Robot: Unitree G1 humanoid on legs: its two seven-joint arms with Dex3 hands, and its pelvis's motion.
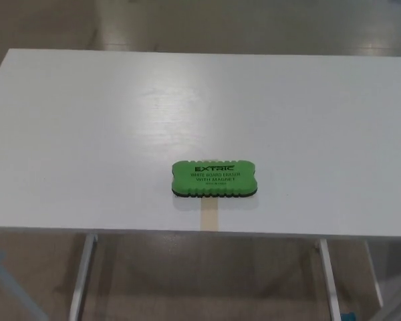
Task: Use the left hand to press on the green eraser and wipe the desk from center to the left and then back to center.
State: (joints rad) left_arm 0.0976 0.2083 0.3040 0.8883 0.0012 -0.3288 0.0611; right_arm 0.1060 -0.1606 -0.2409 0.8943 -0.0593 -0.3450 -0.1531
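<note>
Green eraser (214, 178) flat on the white tabletop (87, 134), near the front edge and about midway across, long side parallel to that edge, printed face up with black lettering reading "EXTRIC" over "WHITE BOARD ERASER WITH MAGNET"; dark underlayer showing along the near side. Strip of tan tape (208, 219) on the tabletop just in front, running from under the eraser to the front edge. Neither hand in view, so finger state impossible to tell. White table legs (82, 275) visible below the front edge
</note>
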